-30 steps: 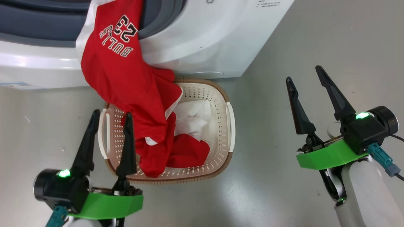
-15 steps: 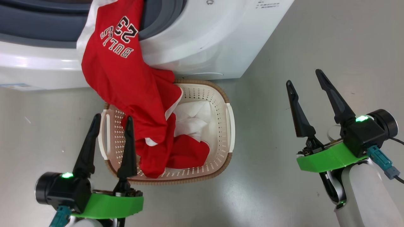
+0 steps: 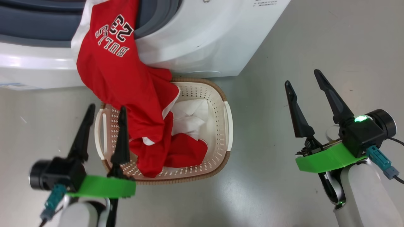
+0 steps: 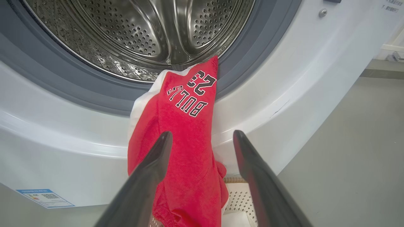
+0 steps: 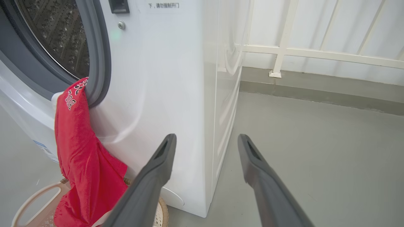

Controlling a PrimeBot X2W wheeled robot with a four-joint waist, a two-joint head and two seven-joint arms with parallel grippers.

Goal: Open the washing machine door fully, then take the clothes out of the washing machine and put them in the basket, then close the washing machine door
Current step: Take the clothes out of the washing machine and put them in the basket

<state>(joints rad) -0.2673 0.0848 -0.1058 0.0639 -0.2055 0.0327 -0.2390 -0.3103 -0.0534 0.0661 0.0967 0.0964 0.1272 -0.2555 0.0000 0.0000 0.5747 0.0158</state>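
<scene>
Grey floor [image 3: 284, 47] all round, white washing machine [image 3: 195, 41] across top of head view. Red jersey [image 3: 126, 82] draped from drum [image 4: 142, 34] lip down the front. Upper end lying over the grey gasket [image 4: 63, 85], lower end piled in basket [image 3: 228, 126] with a white garment [image 3: 189, 116] and more red cloth.

Left gripper [image 3: 106, 107] spread, pinching nothing, fingers either side of basket's left rim, just beside the jersey. Right gripper [image 3: 301, 77] spread too, empty, well apart over bare floor.

Against a second ago: left wrist rolled and sunk lower, green light turned out of sight. Slight whole-picture shift, put down to camera, not basket. Right arm barely changed.

Judged: jersey half out, not yet delivered. Likely needs a fresh grab near the lettering to free the top end before closing the door.
</scene>
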